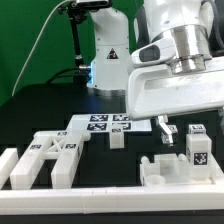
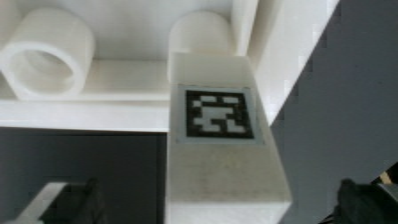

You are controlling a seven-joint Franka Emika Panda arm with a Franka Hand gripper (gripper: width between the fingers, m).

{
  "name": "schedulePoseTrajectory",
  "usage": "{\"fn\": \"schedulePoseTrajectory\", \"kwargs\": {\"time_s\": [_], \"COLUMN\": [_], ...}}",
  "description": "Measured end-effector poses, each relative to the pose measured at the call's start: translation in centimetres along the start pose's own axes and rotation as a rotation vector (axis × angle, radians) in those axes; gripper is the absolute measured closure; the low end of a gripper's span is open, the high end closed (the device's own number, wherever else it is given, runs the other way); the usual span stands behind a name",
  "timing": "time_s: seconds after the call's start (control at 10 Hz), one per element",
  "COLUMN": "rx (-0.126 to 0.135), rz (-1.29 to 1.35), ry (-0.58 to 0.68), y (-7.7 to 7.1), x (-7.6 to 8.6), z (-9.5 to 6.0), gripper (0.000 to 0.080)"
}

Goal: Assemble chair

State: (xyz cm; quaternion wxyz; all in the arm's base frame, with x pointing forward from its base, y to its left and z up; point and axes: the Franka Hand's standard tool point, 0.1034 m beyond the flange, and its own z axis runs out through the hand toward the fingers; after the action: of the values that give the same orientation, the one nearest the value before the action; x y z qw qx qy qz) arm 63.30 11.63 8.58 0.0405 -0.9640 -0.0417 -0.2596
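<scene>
The chair's white parts lie spread over the black table. In the exterior view several slabs and bars lie at the left, a small cube stands in the middle, a tagged block stands at the right, and a blocky part sits at the front right. My gripper hangs by the top of the tagged block. In the wrist view my gripper is open, its dark fingers wide on either side of a white tagged bar, not touching it. Two round white pegs show beyond the bar.
The marker board lies flat behind the small cube. A white rail edges the table's front. A white robot base and a black stand with cable stand at the back.
</scene>
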Motion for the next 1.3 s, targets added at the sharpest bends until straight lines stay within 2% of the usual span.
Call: {"fn": "schedulePoseTrajectory", "kwargs": {"time_s": [0.2, 0.4, 0.5, 0.6, 0.7, 0.9, 1.0, 1.1, 1.2, 1.3], "rx": [0.006, 0.002, 0.008, 0.011, 0.02, 0.029, 0.024, 0.024, 0.017, 0.002], "rz": [0.11, 0.127, 0.131, 0.122, 0.126, 0.131, 0.147, 0.15, 0.184, 0.252], "ry": [-0.096, -0.158, -0.234, -0.274, -0.37, -0.443, -0.43, -0.431, -0.431, -0.432], "y": [-0.9, 0.1, 0.3, 0.8, 1.5, 1.4, 1.4, 1.4, 1.4, 1.4], "x": [1.5, 1.2, 0.9, 0.9, 0.4, 0.2, 0.4, 0.4, 0.4, 0.4], "z": [0.1, 0.9, 1.0, 1.2, 1.4, 1.3, 1.4, 1.4, 1.4, 1.4], "gripper": [0.0151, 0.0151, 0.0151, 0.0151, 0.0151, 0.0154, 0.0154, 0.0324, 0.0324, 0.0519]}}
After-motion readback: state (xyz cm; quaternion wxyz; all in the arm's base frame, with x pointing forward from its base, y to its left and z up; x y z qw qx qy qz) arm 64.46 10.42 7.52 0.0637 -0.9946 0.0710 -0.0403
